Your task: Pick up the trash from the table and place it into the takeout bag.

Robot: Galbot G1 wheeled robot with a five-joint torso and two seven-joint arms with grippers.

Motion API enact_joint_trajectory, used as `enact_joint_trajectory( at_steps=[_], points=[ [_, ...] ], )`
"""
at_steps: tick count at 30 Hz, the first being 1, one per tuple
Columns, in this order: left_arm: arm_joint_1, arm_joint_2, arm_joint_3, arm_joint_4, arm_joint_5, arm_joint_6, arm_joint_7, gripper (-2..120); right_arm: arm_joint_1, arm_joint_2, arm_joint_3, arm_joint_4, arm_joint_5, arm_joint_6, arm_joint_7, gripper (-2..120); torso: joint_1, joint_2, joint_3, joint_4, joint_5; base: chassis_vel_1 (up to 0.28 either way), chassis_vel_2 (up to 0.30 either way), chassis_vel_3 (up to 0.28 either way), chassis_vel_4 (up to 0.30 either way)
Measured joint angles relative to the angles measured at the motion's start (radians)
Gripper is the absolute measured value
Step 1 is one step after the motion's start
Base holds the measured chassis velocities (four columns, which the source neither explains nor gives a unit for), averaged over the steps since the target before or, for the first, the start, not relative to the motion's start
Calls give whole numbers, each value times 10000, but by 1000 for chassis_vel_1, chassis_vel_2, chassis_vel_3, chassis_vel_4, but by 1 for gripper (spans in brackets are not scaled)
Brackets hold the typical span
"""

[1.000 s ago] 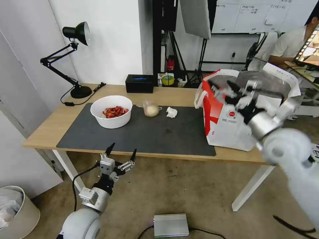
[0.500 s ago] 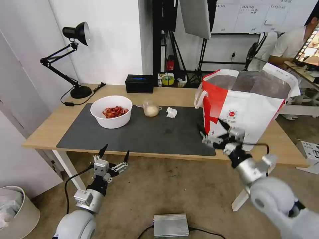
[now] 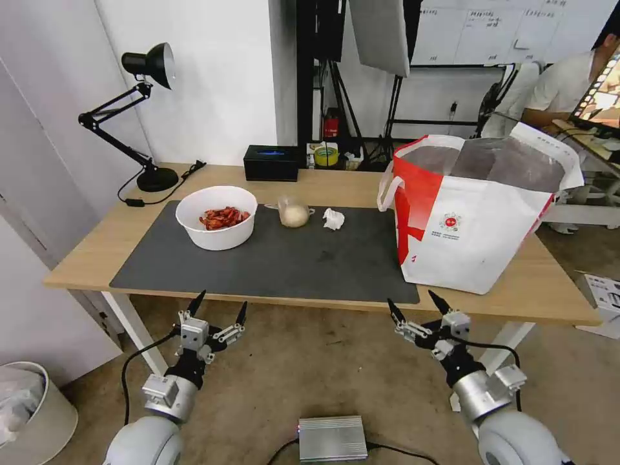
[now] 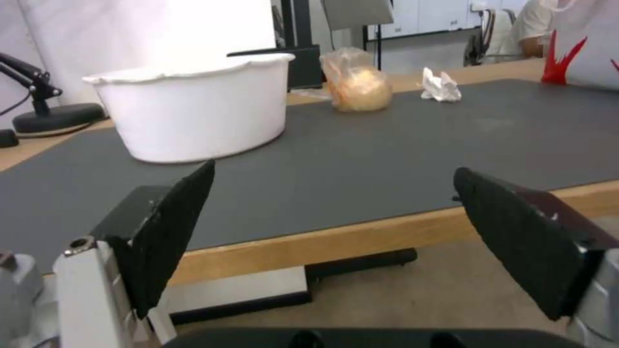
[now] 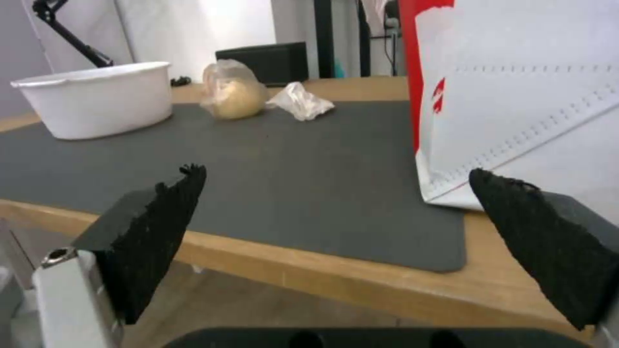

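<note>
On the table's [image 3: 90, 258] dark mat [image 3: 290, 258] sit a white bowl of red shells [image 3: 216, 216], a clear plastic bag with a beige lump [image 3: 294, 212] and a crumpled white tissue [image 3: 333, 219]. The takeout bag [image 3: 471, 213], white with red sides and foil lining, stands open at the right end. My left gripper [image 3: 218, 308] hangs open below the table's front edge, left of centre. Lower right, my right gripper [image 3: 416, 305] is open too, under the edge in front of the bag. The wrist views show the bowl [image 4: 193, 113], the clear plastic bag, the tissue [image 5: 300, 101] and the takeout bag [image 5: 535, 96].
A black desk lamp [image 3: 139, 103] and a black box [image 3: 271, 163] stand along the table's back edge. A pale bin [image 3: 29, 413] sits on the floor at left and a silver box [image 3: 332, 438] on the floor between my arms.
My right arm came down from the bag's top to below the table's front edge, gripper open and empty. My left gripper sank slightly lower.
</note>
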Motion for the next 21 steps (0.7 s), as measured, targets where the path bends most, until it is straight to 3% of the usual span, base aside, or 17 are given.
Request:
enact_joint_trajectory(
  at_steps=[16,21],
  points=[
    [-116,15,116,192,-15,-23,35,100,187,132,-424,-186,-70,-104,42,100,1,0,0,-2,1,0,0,0,0],
    [-123,15,157,185,-16,-36,39,100,1016,-33,-935,-313,-2,-383,180,100,2,-1,1,1,0,0,0,0,0]
  ],
)
